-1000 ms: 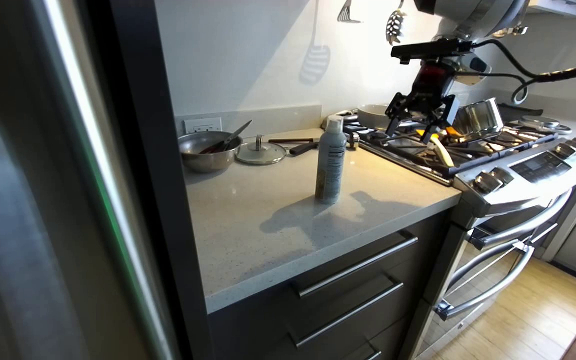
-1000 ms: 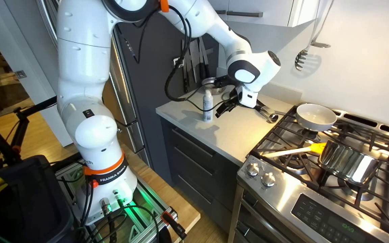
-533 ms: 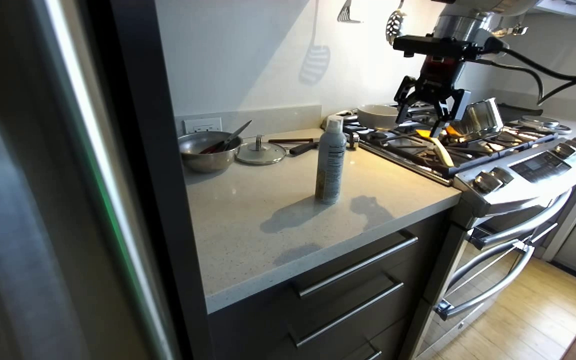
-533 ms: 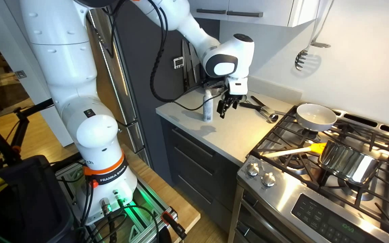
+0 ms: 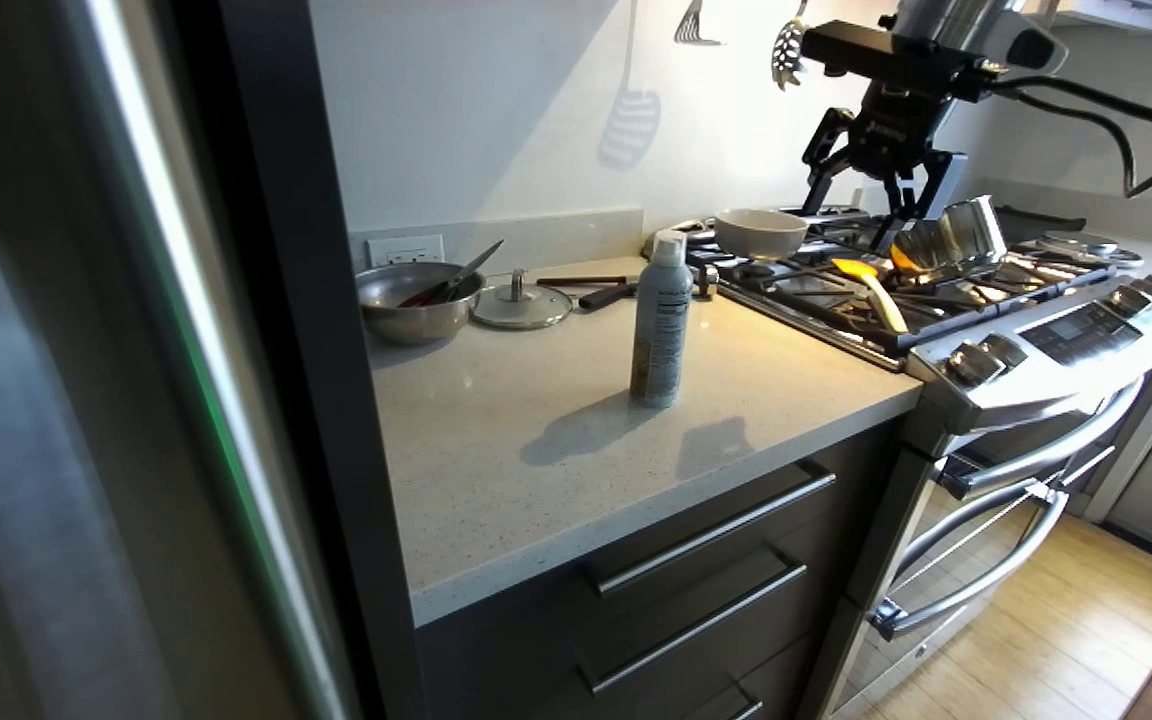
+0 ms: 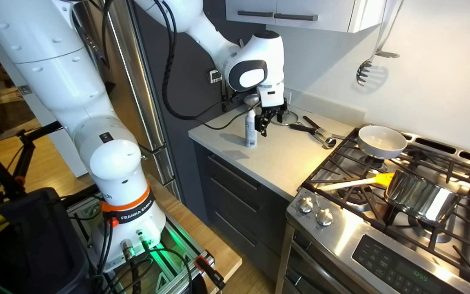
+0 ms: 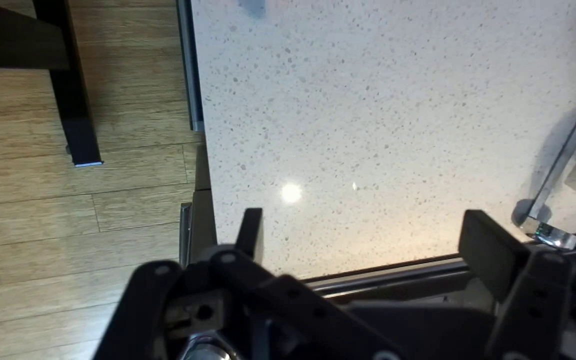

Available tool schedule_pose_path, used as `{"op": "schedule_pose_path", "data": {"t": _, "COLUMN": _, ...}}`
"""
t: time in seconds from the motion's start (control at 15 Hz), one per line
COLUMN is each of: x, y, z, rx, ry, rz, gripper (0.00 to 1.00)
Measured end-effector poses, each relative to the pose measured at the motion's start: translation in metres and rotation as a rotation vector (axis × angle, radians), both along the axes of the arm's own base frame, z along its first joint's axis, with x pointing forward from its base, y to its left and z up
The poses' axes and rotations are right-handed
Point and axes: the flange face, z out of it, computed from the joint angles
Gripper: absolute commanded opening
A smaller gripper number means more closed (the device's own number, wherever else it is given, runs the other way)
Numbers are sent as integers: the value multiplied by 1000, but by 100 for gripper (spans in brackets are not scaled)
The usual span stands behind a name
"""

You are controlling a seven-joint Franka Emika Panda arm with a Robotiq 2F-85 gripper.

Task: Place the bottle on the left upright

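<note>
The bottle (image 5: pixel 661 325), grey with a pale capped neck, stands upright on the counter in both exterior views; its label side also shows in an exterior view (image 6: pixel 251 130). It is out of the wrist view. My gripper is open and empty, raised above the counter. In an exterior view the gripper (image 5: pixel 846 222) hangs higher than the bottle's middle and to its right, apart from it. In an exterior view the gripper (image 6: pixel 268 124) appears just right of the bottle. In the wrist view the spread fingers (image 7: pixel 363 227) have only countertop and the stove edge between them.
A metal bowl (image 5: pixel 416 305) with utensils and a glass lid (image 5: pixel 521 305) lie at the counter's back left. Dark-handled utensils (image 6: pixel 314 132) lie near the stove. The stove (image 6: pixel 341 241) bears a white bowl (image 6: pixel 382 141) and a steel pot (image 6: pixel 420 196). A tall dark fridge panel (image 6: pixel 186 102) borders the counter.
The arm has swung left in an exterior view, while the gripper has risen and moved right in an exterior view, away from the bottle. The gripper stays open. The bottle has not moved.
</note>
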Motion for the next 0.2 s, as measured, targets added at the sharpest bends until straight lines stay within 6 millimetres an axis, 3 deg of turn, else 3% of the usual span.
{"op": "schedule_pose_path", "data": {"t": 0.2, "x": -6, "y": 4, "z": 11, "rx": -14, "ry": -14, "rz": -10, "gripper": 100}}
